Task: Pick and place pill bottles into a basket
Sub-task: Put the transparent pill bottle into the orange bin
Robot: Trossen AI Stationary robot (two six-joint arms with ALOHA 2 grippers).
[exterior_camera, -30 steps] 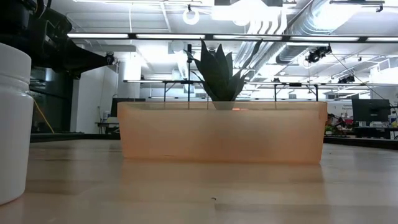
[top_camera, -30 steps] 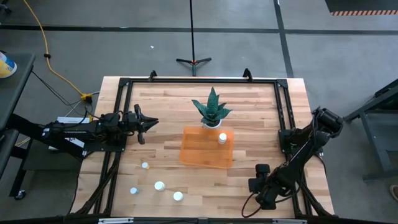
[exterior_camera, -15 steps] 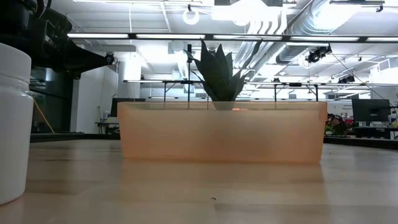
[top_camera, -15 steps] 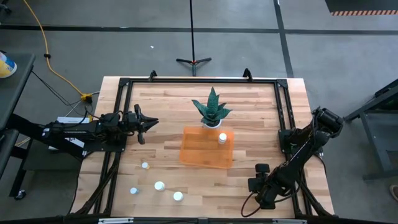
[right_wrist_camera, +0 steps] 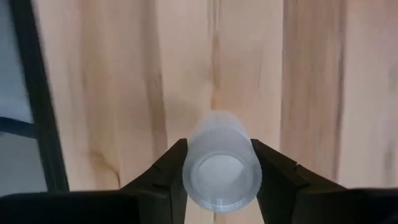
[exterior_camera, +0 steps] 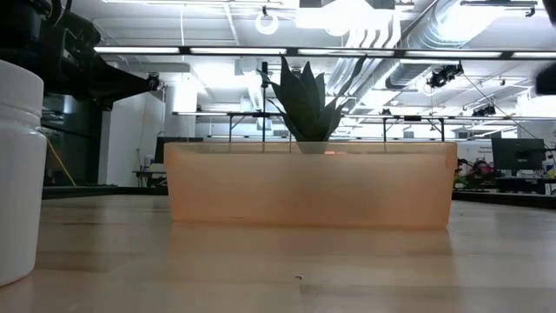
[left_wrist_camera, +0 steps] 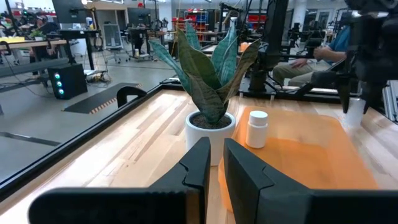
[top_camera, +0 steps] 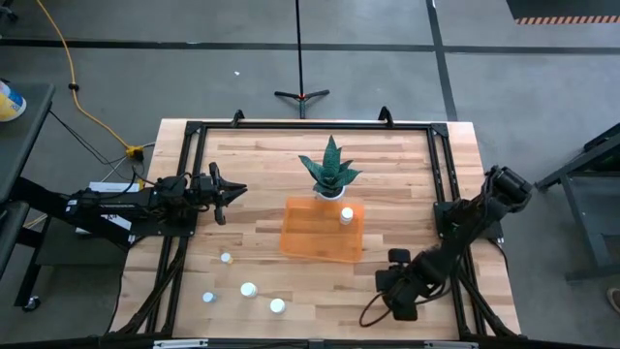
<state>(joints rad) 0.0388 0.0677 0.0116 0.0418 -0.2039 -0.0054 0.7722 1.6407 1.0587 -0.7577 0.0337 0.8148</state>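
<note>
My right gripper (top_camera: 387,284) is near the table's front right and is shut on a white pill bottle (right_wrist_camera: 221,165), which I see end-on in the right wrist view. My left gripper (top_camera: 235,191) hovers at the table's left side, part open and empty; it points at the plant and the basket (left_wrist_camera: 214,167). The orange basket (top_camera: 312,233) stands mid-table with one bottle (top_camera: 346,215) upright inside it. Several more bottles (top_camera: 248,289) stand upright on the wood at the front left. One of them fills the left edge of the low view (exterior_camera: 17,174). My right gripper pinches the bottle's round side wall (right_wrist_camera: 188,163) between its two fingers, one on each side. The bottle's round end faces the wrist camera, so its length runs along the fingers. The fingers point down at the table. Whether the bottle is clear of the wood, I cannot tell.
A spiky green plant in a white pot (top_camera: 329,174) stands right behind the basket's far wall. A black frame (top_camera: 189,136) runs along the table's edges. Bare wood (top_camera: 407,184) lies between the basket and the right edge.
My right gripper has gone a short way toward the table's left edge and has shut on the bottle.
</note>
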